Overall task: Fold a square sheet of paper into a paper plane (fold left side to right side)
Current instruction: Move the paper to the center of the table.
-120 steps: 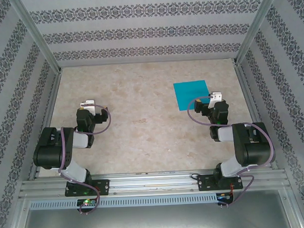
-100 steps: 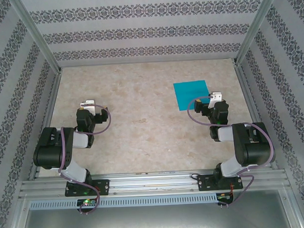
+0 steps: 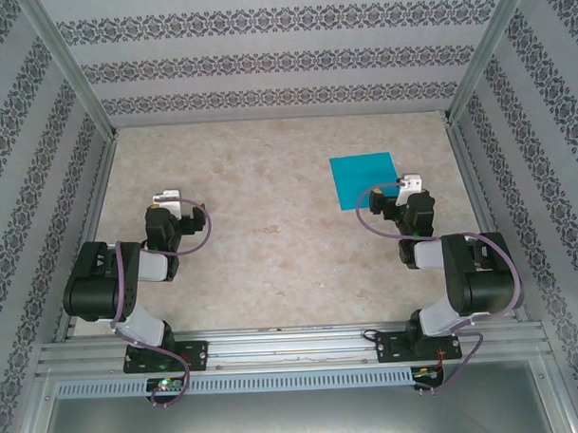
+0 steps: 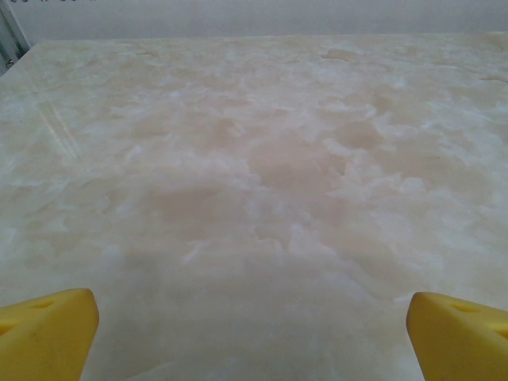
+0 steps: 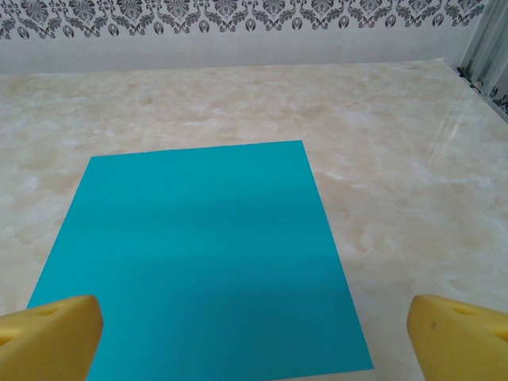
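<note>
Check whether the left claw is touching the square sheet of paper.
Apart. The top external view shows the left claw over bare table, with the square sheet of paper lying well off to its right.

The left arm and the right arm sit folded low, elbows back and wrists reaching forward. The left gripper stands wide open, its yellow fingertips far apart. The right gripper is spread just as wide, holding nothing

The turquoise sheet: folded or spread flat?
Spread flat. The square sheet of paper lies as one smooth layer on the table, no crease or doubled edge showing.
</note>
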